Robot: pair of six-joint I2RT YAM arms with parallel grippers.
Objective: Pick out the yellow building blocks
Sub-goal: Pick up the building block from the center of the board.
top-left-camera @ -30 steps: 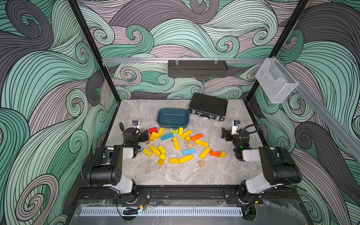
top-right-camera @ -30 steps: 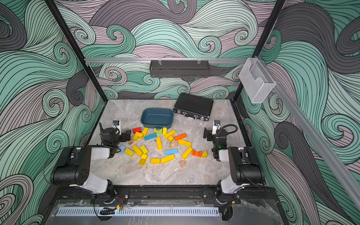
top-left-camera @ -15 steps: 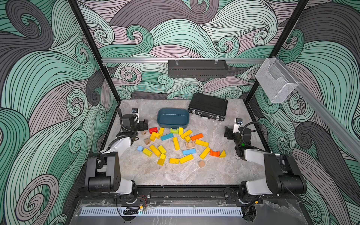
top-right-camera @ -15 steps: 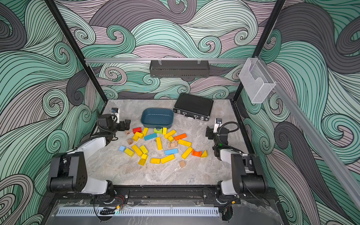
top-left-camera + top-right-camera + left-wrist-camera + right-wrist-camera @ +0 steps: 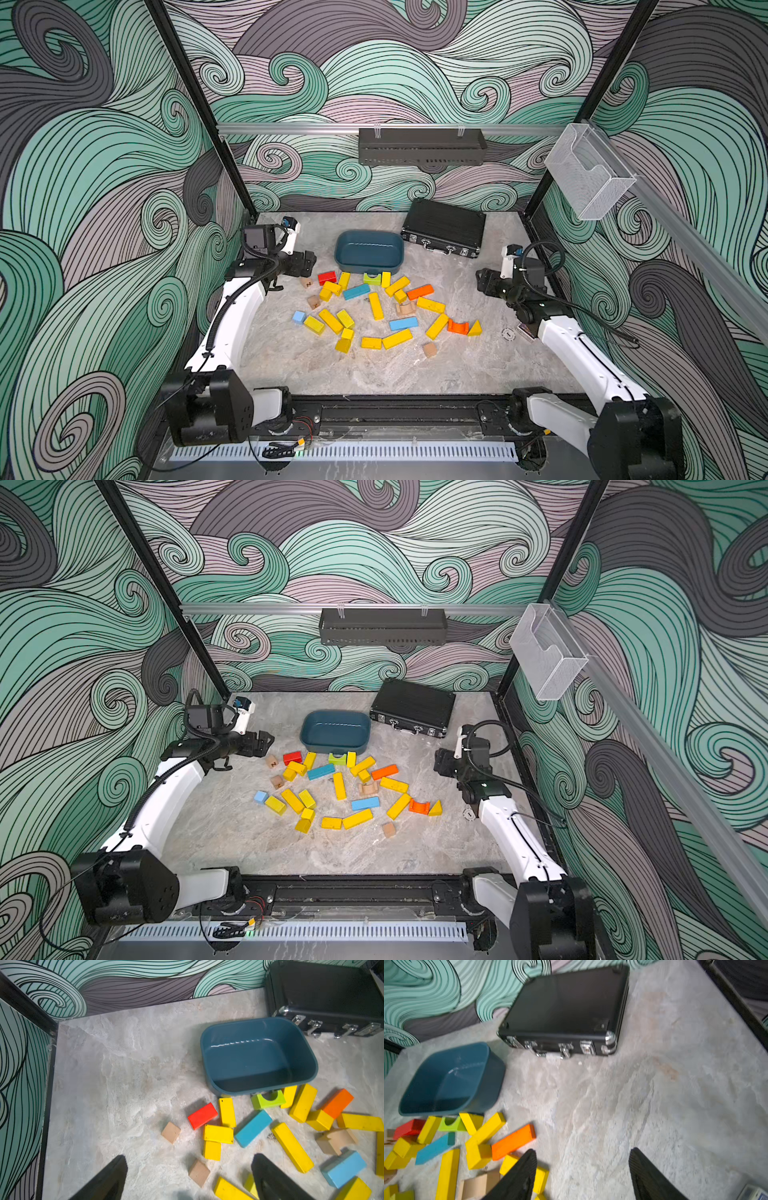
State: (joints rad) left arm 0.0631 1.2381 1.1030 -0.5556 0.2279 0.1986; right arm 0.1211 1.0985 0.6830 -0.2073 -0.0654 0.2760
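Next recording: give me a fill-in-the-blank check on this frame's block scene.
The blue bin is ____.
The arch block beside the bin is ____.
The yellow wedge lies next to an arch coloured ____.
The left gripper and right gripper each hold ____.
Missing: empty; green; orange; nothing.
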